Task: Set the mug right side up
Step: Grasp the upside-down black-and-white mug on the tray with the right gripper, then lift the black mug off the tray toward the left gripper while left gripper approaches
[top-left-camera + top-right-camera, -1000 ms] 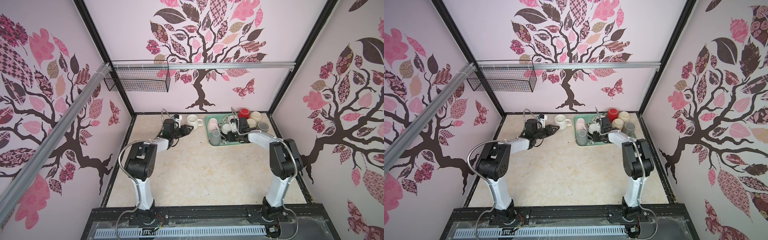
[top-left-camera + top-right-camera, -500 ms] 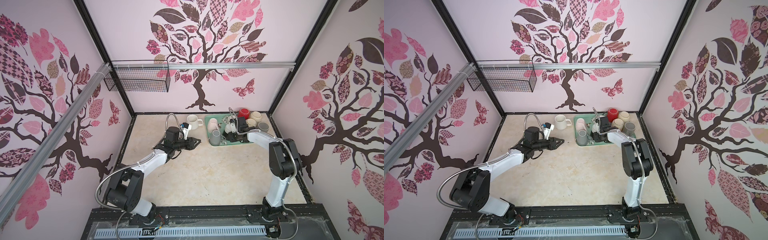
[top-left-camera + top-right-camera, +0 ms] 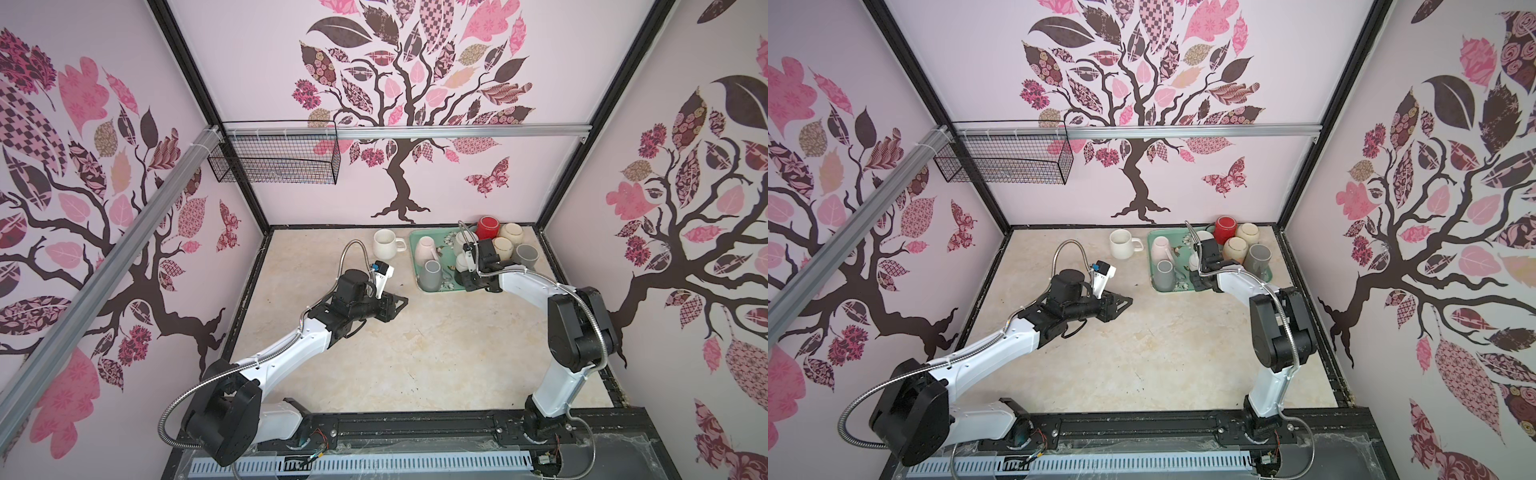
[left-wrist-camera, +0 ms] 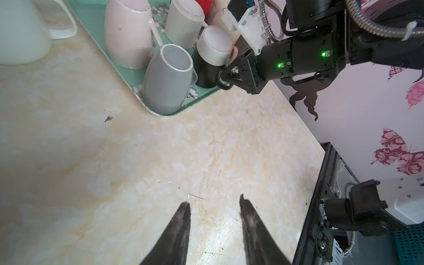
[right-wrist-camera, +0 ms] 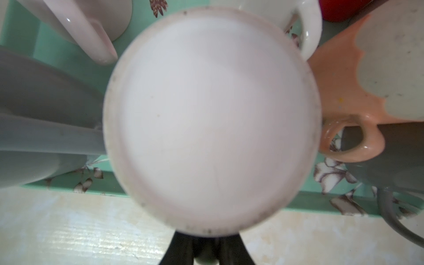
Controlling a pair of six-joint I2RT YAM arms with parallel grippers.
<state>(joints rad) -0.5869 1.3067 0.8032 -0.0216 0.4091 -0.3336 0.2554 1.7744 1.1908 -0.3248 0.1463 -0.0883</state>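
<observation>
The mug (image 5: 211, 119) stands upside down at the near edge of the teal tray (image 4: 160, 113). It has a white base (image 4: 214, 44) and a black lower body. My right gripper (image 4: 229, 76) is shut on its black handle, reaching in from the table side, and shows in both top views (image 3: 465, 282) (image 3: 1198, 283). In the right wrist view the mug's base fills the picture and hides most of the fingers (image 5: 181, 250). My left gripper (image 4: 214, 203) is open and holds nothing, hovering over bare table left of the tray (image 3: 401, 303) (image 3: 1127, 302).
Several other mugs sit upside down on the tray: pink (image 3: 424, 249), grey (image 3: 430, 275), red (image 3: 487, 227), cream (image 3: 510, 233), grey (image 3: 525, 255). An upright white mug (image 3: 383, 244) stands on the table left of the tray. A wire basket (image 3: 274, 158) hangs on the back wall.
My left arm has drawn back from the upright white mug toward the table's middle, still open. My right gripper has shut on the mug's handle.
</observation>
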